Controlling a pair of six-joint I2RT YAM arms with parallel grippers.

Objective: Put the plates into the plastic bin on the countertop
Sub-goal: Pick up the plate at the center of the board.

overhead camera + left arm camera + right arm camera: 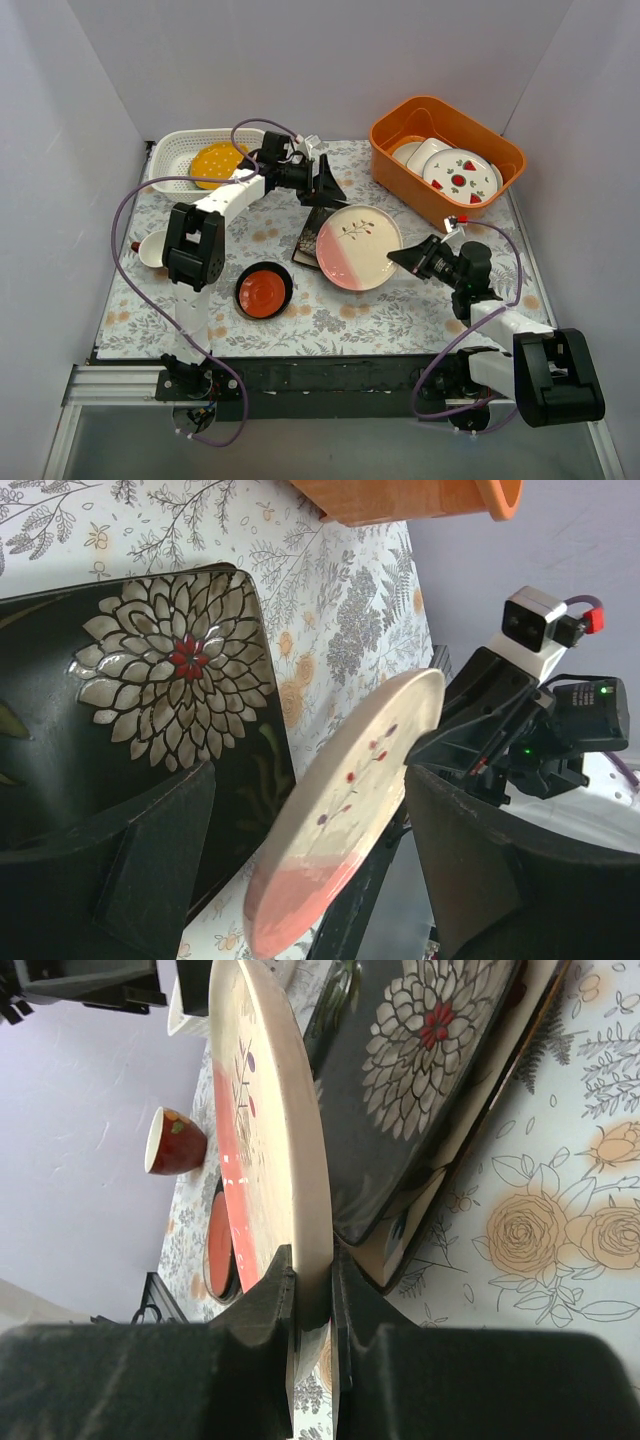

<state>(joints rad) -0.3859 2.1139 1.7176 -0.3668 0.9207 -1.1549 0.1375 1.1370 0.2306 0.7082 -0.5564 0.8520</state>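
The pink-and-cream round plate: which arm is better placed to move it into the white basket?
Probably left, though the right gripper is shut on the rim of the pink-and-cream round plate. The left gripper is open by the dark floral square plate, and the white perforated plastic bin sits on its side.

1. White rectangular perforated plastic bin (172, 160): stands at the far-left corner of the pale fern-and-flower-printed countertop (400, 312).
2. Yellow scalloped round plate (218, 160): lies flat inside the bin.
3. Pink-and-cream round ceramic plate (358, 247): right of the bin and nearer the arm bases, tilted. Its rim is clamped by the right gripper (312, 1290).
4. Dark square plate with white flower (150, 680): between the bin and item 3, partly beneath it. A cream plate edge (425, 1230) shows underneath.
5. Small red dish with dark rim (264, 291): nearer than the bin, flat, apart.
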